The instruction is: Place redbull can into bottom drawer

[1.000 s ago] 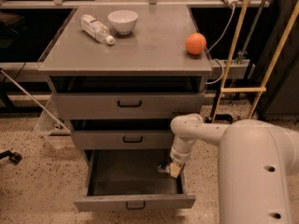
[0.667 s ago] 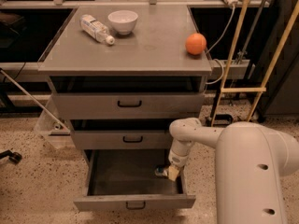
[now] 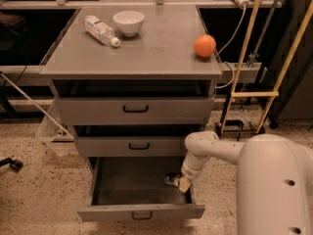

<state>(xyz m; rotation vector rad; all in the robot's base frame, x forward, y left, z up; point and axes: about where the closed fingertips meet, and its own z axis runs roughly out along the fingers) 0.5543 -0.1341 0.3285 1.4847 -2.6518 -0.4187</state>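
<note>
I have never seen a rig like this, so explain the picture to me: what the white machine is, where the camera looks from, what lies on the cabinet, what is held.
The white shape at lower right is a mobile robot with one arm. There is a single camera view, looking down past the robot's body onto a grey cabinet; where the camera is mounted is not known. On the cabinet top are a clear plastic bottle, a white bowl and an orange ball. The bottom drawer is pulled open. The arm reaches into it, and its gripper is at the drawer's right side, with the redbull can right at it. Whether the can is gripped cannot be told.
</note>
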